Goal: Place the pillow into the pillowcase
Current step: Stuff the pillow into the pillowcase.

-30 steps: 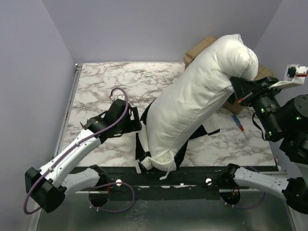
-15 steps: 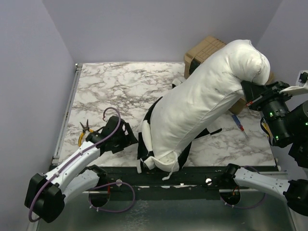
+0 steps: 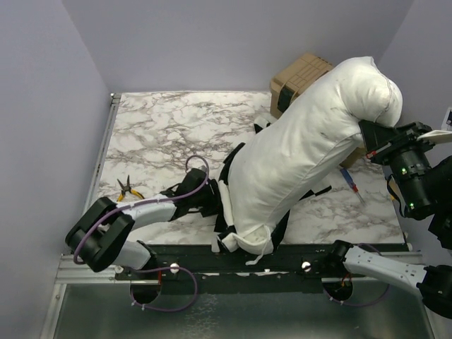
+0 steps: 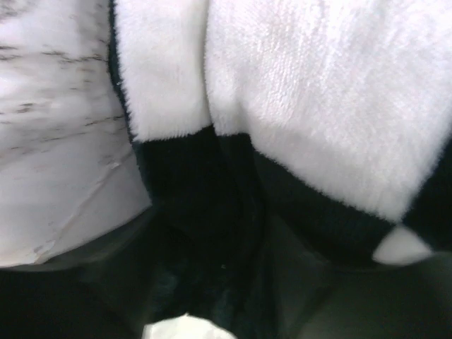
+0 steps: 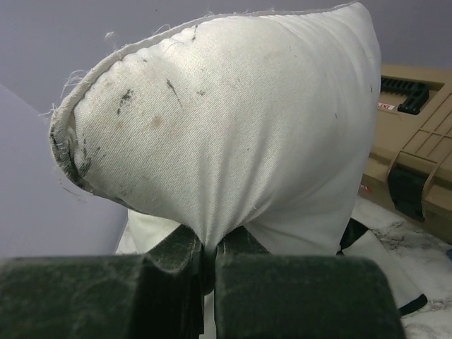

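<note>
While the right tool (image 5: 210, 248) is clenched on the white pillow's (image 3: 304, 148) raised end above the marble surface's (image 3: 162, 127) far right corner, the pillow's lower end rests at the surface's near edge, amid the bunched checkered pillowcase (image 4: 318, 106). The left tool (image 3: 207, 201) sits against that fabric there; whether it grips, I cannot tell.

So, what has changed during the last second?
The left gripper moved right and nearer, up to the pillowcase, uncovering the pliers. The raised end of the pillow shifted slightly right with the right gripper, which stays shut on it.
</note>
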Motion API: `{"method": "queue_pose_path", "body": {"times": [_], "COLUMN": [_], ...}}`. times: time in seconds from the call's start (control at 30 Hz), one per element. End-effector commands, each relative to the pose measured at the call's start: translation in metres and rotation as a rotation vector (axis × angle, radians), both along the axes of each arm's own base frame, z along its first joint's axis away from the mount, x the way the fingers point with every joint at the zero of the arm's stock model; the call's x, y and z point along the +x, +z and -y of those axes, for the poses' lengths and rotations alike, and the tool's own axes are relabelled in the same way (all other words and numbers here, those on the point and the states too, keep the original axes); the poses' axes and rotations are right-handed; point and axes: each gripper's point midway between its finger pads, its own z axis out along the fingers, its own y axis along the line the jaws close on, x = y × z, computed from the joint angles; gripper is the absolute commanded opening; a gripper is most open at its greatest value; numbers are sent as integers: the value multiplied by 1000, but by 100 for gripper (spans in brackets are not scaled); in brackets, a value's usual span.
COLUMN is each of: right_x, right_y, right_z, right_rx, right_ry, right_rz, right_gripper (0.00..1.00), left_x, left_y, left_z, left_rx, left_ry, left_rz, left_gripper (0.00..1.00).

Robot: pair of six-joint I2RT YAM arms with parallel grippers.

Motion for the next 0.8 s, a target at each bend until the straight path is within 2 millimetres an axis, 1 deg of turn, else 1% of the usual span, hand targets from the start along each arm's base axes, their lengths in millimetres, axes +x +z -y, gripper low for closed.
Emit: {"method": "queue_pose_path", "body": {"times": [0.0, 0.03, 0.07, 0.13, 0.2, 0.27, 0.33, 0.4, 0.43, 0.5, 0.6, 0.67, 0.7, 0.77], "right_x": [-2, -2, -2, -2, -2, -1, 2, 7, 9, 16, 26, 37, 40, 46], "right_y": [18, 18, 18, 18, 18, 19, 19, 18, 17, 14, 16, 16, 19, 23], "right_z": [11, 12, 12, 13, 14, 13, 8, -1, -6, -22, -54, -83, -96, -126], "right_rx": [79, 76, 71, 58, 44, 32, 9, -30, -48, -96, -160, -216, -234, -266], "right_ry": [-44, -47, -48, -53, -56, -51, -42, -21, -9, 30, 131, 203, 244, 340], "right_rz": [52, 51, 49, 45, 42, 45, 46, 42, 40, 34, 38, 37, 47, 72], "right_gripper": [0, 0, 0, 0, 0, 0, 0, 0, 0, 0, 0, 0, 0, 0], "left_x": [-2, 3, 10, 27, 42, 51, 55, 55, 54, 50, 43, 41, 41, 42], "left_y": [-41, -38, -30, -3, 36, 75, 112, 142, 153, 174, 197, 211, 223, 240], "left_z": [-1, -1, -2, -2, -6, -15, -27, -39, -44, -53, -63, -73, -79, -89], "left_rx": [137, 141, 139, 125, 117, 135, 154, 163, 160, 140, 137, 159, 168, 202], "left_ry": [67, 80, 96, 132, 165, 189, 204, 225, 232, 237, 239, 255, 270, 284], "left_rz": [-19, 2, 39, 132, 241, 336, 412, 460, 475, 494, 515, 540, 564, 602], "left_gripper": [38, 17, 1, 0, 0, 0, 0, 0, 0, 0, 0, 0, 0, 0]}}
